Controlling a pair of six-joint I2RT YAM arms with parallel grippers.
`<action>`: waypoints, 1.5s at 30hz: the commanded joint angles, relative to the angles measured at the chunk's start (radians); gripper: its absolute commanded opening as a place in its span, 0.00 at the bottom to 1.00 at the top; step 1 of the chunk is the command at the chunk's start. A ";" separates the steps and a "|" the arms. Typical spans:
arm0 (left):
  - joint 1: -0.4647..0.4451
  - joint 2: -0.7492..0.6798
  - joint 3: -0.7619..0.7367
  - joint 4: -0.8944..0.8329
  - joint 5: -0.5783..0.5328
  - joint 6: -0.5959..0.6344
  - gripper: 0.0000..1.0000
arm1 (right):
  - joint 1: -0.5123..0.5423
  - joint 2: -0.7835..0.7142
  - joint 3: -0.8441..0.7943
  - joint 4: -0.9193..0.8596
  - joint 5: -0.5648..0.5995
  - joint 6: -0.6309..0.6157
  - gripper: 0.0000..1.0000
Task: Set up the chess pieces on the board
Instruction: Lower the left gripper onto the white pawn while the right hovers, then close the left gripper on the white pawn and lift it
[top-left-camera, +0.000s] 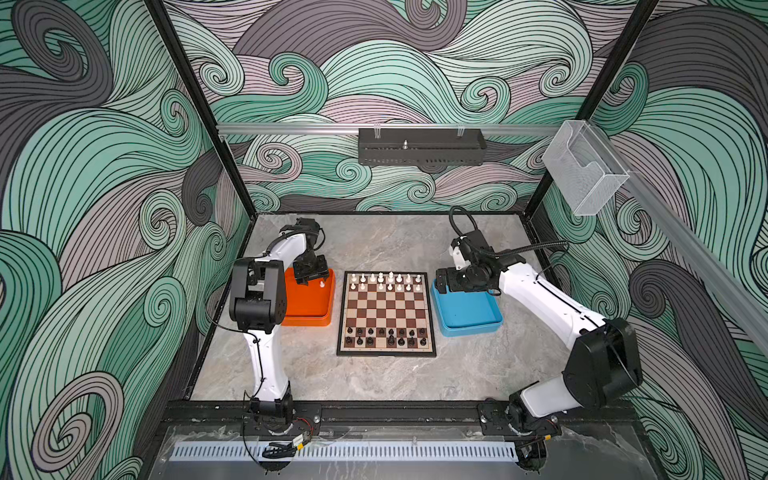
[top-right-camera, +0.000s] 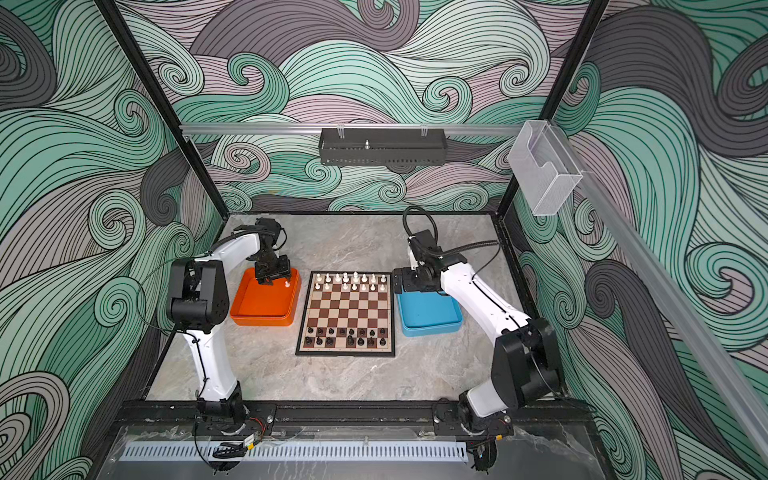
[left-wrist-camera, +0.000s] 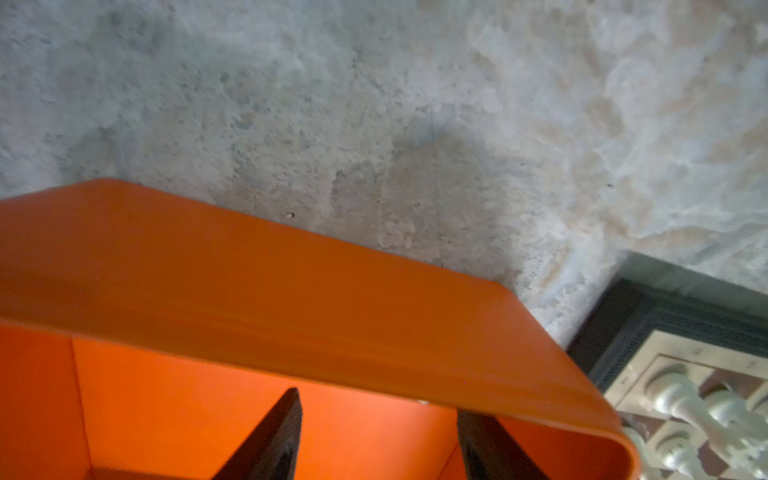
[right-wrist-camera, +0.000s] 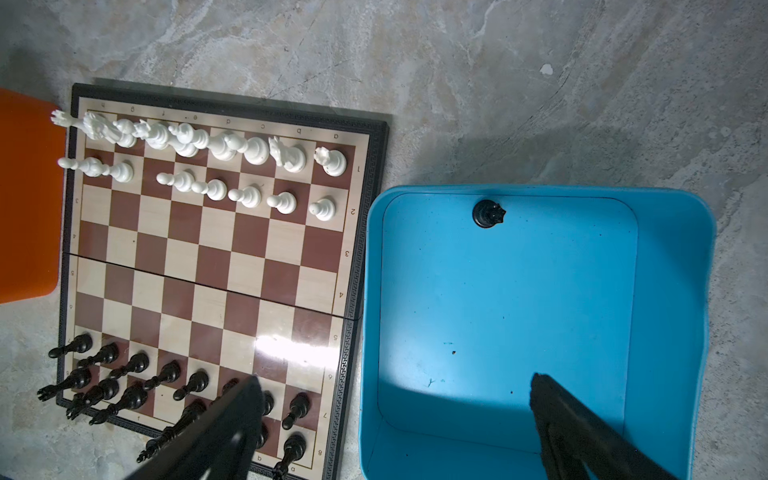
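- Orange plastic is where our first worry sits: the orange tray (top-left-camera: 307, 322) holds one white pawn (top-left-camera: 321, 284), upright near the wall on the board's side. The left tool (top-left-camera: 306, 280) hangs just beside it, not around it.
- In the left wrist view its fingers (left-wrist-camera: 274, 432) are spread with nothing between them. Closing from here would, we judge, pinch air, or one finger would clip the pawn and tip it.
- On the board (right-wrist-camera: 232, 257), the white pieces (right-wrist-camera: 224, 145) fill the far two rows except for one gap in the pawn row. Setting a pawn there means lowering between close neighbours, and a slightly tilted carry could topple them.
- A small, smooth pawn gripped high on its head may swivel or drop onto the counter (top-left-camera: 374, 245).
- The right tool (right-wrist-camera: 395, 377) is spread wide and holds nothing above the blue tray (right-wrist-camera: 673, 291). The black piece (right-wrist-camera: 488, 213) stands against the tray's far wall, so we doubt a finger fits behind it, and a push could knock it over.
- One right finger shows in front of the black pieces (right-wrist-camera: 133, 365). It is well above them, but a low sweep could scatter them.
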 joint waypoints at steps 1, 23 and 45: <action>-0.011 0.029 0.040 -0.017 -0.014 -0.012 0.56 | -0.008 -0.018 -0.013 0.007 -0.007 -0.010 1.00; -0.049 0.099 0.091 -0.040 -0.047 -0.018 0.24 | -0.029 -0.003 -0.034 0.020 -0.034 -0.008 1.00; -0.062 0.100 0.082 -0.050 -0.075 -0.016 0.16 | -0.034 -0.011 -0.040 0.021 -0.039 -0.009 1.00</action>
